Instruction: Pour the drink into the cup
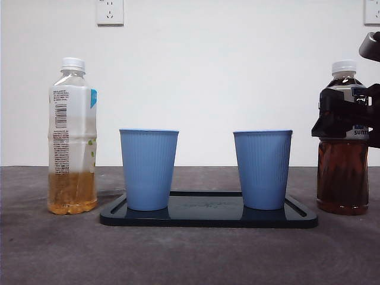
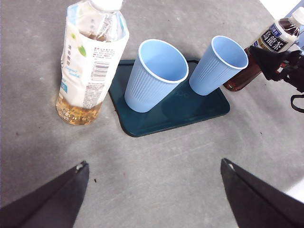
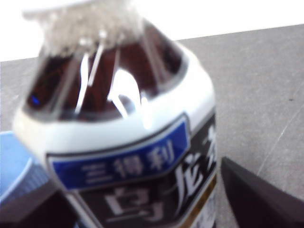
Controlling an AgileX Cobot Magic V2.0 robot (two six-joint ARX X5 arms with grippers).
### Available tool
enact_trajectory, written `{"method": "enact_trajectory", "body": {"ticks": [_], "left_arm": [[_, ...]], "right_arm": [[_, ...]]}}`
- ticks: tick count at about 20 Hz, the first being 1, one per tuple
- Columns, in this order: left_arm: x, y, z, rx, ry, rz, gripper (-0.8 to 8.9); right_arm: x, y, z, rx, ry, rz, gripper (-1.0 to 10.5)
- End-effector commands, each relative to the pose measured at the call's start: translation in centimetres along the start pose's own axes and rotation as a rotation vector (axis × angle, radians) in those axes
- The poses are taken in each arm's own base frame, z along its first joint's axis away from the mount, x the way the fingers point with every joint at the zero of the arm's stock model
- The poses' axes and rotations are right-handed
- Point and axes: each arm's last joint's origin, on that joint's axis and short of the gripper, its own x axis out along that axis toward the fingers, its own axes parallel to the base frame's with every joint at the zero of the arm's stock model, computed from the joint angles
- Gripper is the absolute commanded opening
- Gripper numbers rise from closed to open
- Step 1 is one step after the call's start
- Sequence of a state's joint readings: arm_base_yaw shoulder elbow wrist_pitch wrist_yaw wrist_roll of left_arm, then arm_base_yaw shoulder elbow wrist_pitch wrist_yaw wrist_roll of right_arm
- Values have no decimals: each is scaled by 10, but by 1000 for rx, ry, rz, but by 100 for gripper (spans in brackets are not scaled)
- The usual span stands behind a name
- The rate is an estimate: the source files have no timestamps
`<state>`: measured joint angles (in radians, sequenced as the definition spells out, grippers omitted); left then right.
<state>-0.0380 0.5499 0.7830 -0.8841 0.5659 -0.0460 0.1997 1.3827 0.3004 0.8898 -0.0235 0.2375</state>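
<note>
Tea bottle [image 1: 342,178]: we see it standing on the table [image 1: 190,255], just beside the tray's [image 1: 208,218] end, cap on.
Right gripper [image 1: 347,116]: we see its jaws on both sides of the tea bottle's label; the close view is blurry, so we cannot tell if they touch it.
Cups: we see two blue ones, upright on the tray, one [image 1: 148,169] nearer the pale bottle [image 1: 72,136], one [image 1: 262,169] nearer the tea bottle.
Left gripper [image 2: 154,190]: we see it above bare table, jaws wide apart, holding nothing.
Cut off: only the jaw tips show.
</note>
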Motion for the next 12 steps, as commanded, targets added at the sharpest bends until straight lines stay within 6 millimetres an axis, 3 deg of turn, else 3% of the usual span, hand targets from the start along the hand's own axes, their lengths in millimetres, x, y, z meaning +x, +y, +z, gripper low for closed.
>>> {"method": "enact_trajectory", "body": {"ticks": [1, 7, 12], "left_arm": [[-3, -2, 5, 15, -18, -8, 446], [-3, -2, 5, 16, -18, -7, 446], [-3, -2, 5, 23, -18, -7, 446]], "right_arm": [[3, 0, -1, -17, 3, -6, 305], [2, 1, 3, -19, -20, 16, 94], [-7, 7, 23, -67, -18, 29, 89]]}}
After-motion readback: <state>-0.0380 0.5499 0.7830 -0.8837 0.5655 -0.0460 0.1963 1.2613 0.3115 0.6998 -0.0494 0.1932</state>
